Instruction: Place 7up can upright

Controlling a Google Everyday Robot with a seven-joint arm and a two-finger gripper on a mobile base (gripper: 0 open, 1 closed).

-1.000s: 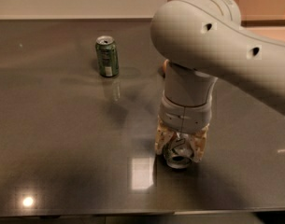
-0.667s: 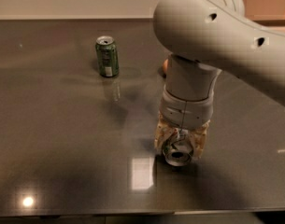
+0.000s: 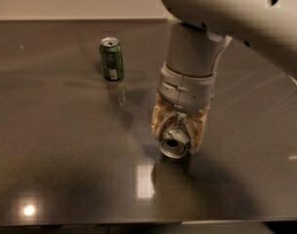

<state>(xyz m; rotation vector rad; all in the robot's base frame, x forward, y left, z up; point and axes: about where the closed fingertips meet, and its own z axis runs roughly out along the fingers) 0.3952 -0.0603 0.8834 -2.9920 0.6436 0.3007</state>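
My gripper [image 3: 179, 130] hangs at the middle right of the dark table [image 3: 55, 130], pointing down. Its tan fingers [image 3: 158, 121] are shut on the 7up can [image 3: 174, 145]. The can lies tilted in the grip, with its silver end facing the camera, just above the table. Most of its label is hidden by the fingers. A darker all-green can [image 3: 112, 58] stands upright at the back left, well apart from the gripper.
My large pale arm [image 3: 226, 18] fills the upper right and hides the table behind it. The table's front edge [image 3: 138, 223] runs along the bottom. Bright light reflections [image 3: 144, 180] lie on the glossy top near the gripper.
The gripper with the can has lifted slightly and shifted a little left. The arm has risen a little too. The green can has not moved.
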